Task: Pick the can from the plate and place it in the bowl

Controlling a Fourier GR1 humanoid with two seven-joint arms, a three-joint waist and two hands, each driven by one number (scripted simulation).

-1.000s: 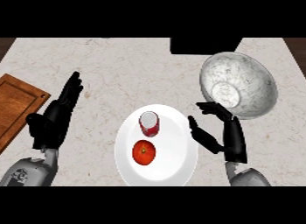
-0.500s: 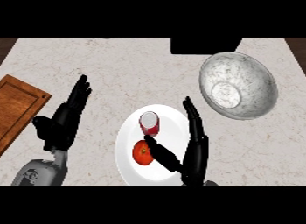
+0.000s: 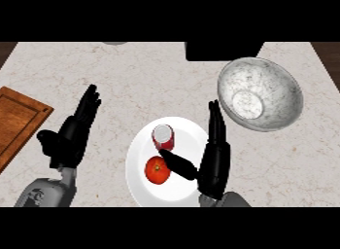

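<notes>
A: While the count runs, item one: can [image 3: 162,136]?

B: Upright on the plate [image 3: 141,180], just left of the right hand [image 3: 214,163], off its thumb tip. Not lifted.

A: Right hand, condition?

B: Fingers straight, thumb spread toward the can; holds nothing.

A: Bowl [image 3: 261,93]?

B: Ahead and right of that hand, nothing seen inside.

A: Other entries?

B: Tomato [image 3: 157,170] by the thumb, on the plate. Left hand [image 3: 71,134] open, resting far left.

A: Progress?

B: Likely early: grasp, carry and placing all remain.
</notes>
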